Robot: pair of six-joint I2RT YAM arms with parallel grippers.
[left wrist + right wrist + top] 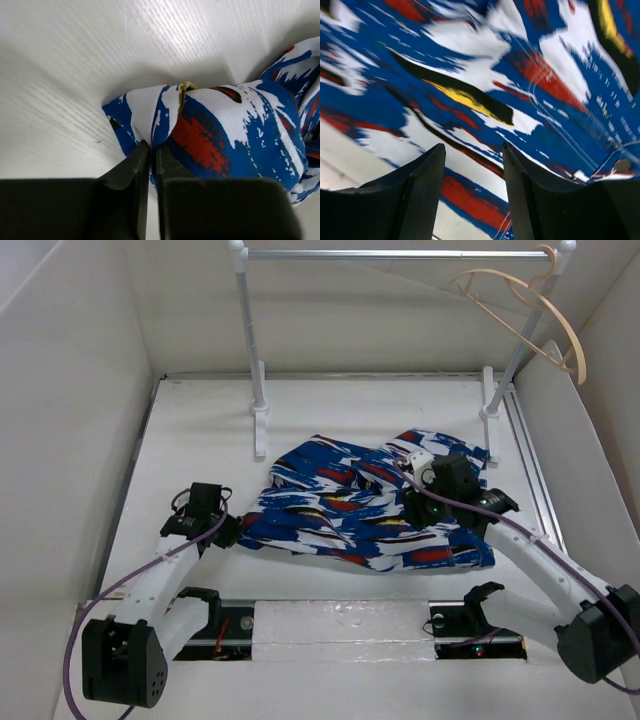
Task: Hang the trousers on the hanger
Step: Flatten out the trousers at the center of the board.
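Note:
The trousers [370, 505], bright blue with white, red, black and yellow streaks, lie crumpled on the white table [200, 440] in the middle. My left gripper [232, 530] is at their left end, shut on a fold of the cloth; the left wrist view shows the jaws [151, 150] pinching the trousers [225, 130]. My right gripper [425, 510] is open, low over the trousers' right part, fabric [485, 75] filling the right wrist view between its fingers [472, 150]. The hanger [535, 310], pale tan wood, hangs on the rail at the back right.
A grey metal rail [400, 254] on white posts [250, 350] stands at the back. White walls enclose the table on the left, right and back. A metal strip [535, 480] runs along the table's right side.

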